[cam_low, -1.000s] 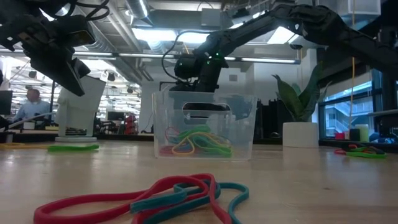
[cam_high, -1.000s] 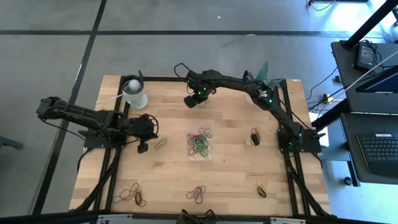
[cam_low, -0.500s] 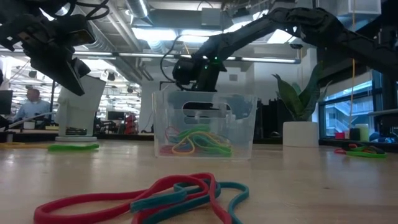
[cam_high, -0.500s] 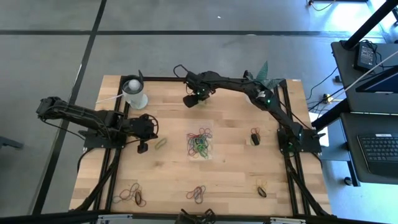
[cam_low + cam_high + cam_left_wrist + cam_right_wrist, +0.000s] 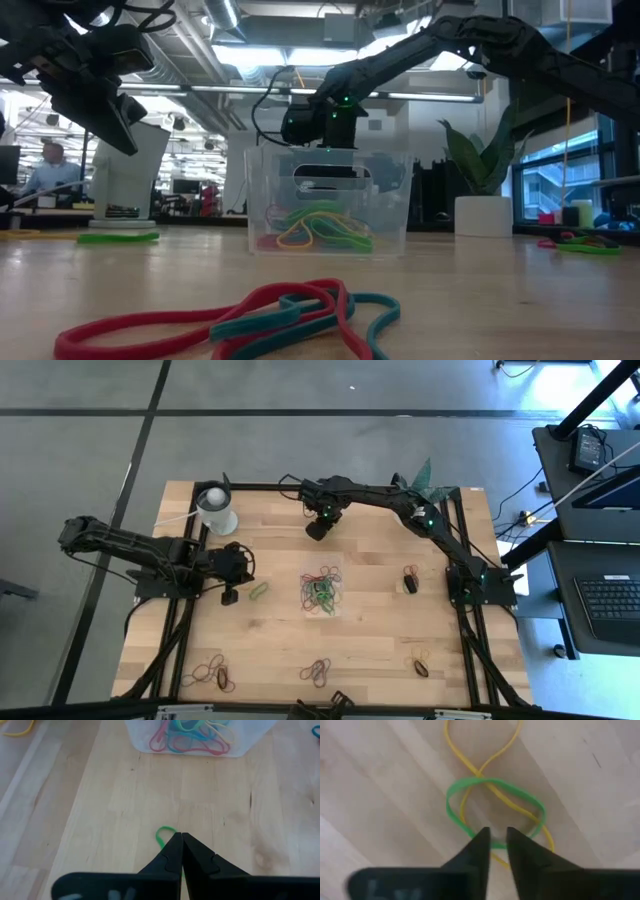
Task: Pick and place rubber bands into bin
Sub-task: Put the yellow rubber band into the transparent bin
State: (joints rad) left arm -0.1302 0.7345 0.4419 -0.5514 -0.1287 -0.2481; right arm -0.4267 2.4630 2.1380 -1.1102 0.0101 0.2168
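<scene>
Right tool [image 5: 494,836] shifted over the table's far side, fingers slightly parted above crossed green and yellow rubber bands [image 5: 495,810], left tool [image 5: 181,840] clenched

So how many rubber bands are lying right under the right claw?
2: a green band and a yellow band, crossing each other on the wood, just ahead of the right claw. Others may be hidden beneath it.

Counts on the table

One clear bin [image 5: 322,589] holding a tangle of bands, too many to count. One white cup [image 5: 216,510]. One white pot [image 5: 483,215]. Two arms. Loose bands: one green [image 5: 259,590] beside the bin, one green [image 5: 492,810] and one yellow [image 5: 485,765] crossed, three small clusters along the near edge.
</scene>
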